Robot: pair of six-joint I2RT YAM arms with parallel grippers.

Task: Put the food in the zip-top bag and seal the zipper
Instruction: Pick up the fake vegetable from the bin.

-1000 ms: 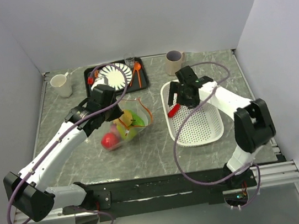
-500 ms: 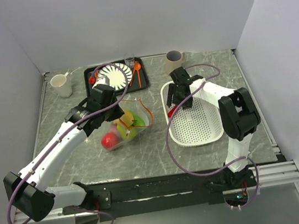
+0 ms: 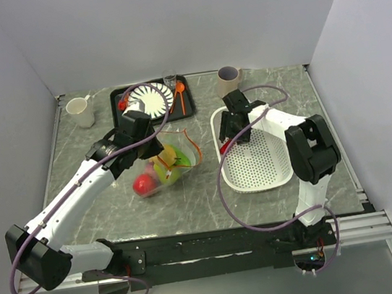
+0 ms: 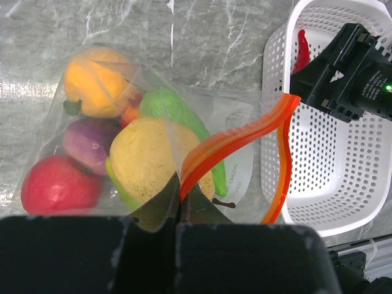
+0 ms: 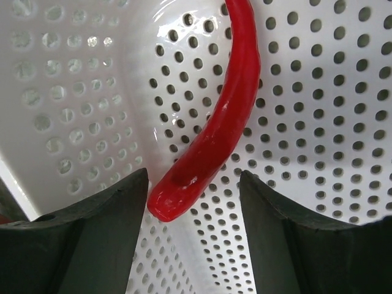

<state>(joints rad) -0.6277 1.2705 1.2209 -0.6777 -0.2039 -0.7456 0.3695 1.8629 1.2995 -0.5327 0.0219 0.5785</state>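
The zip-top bag [image 3: 174, 159] lies mid-table, its mouth facing the basket. Inside are an orange fruit [image 4: 101, 82], a purple one [image 4: 89, 138], a red one [image 4: 58, 187], a yellow one [image 4: 150, 159] and a green one [image 4: 177, 110]. My left gripper [image 4: 179, 193] is shut on the orange-red zipper [image 4: 245, 135], holding the mouth's upper edge lifted. A red chili [image 5: 220, 122] lies in the white basket, near its left edge. My right gripper [image 5: 195, 187] is low over it, open, with the chili's tip between the fingers, close to the left finger [image 5: 104, 214].
At the back stand a black tray [image 3: 117, 96] with a striped plate [image 3: 151, 98], orange utensils [image 3: 182, 99] and a glass [image 3: 170, 80]. A white mug [image 3: 81, 112] is back left, a beige cup [image 3: 230, 80] behind the basket.
My right gripper has dropped toward the basket's left edge, over the chili, and its jaws have narrowed. The left gripper and bag have barely moved.
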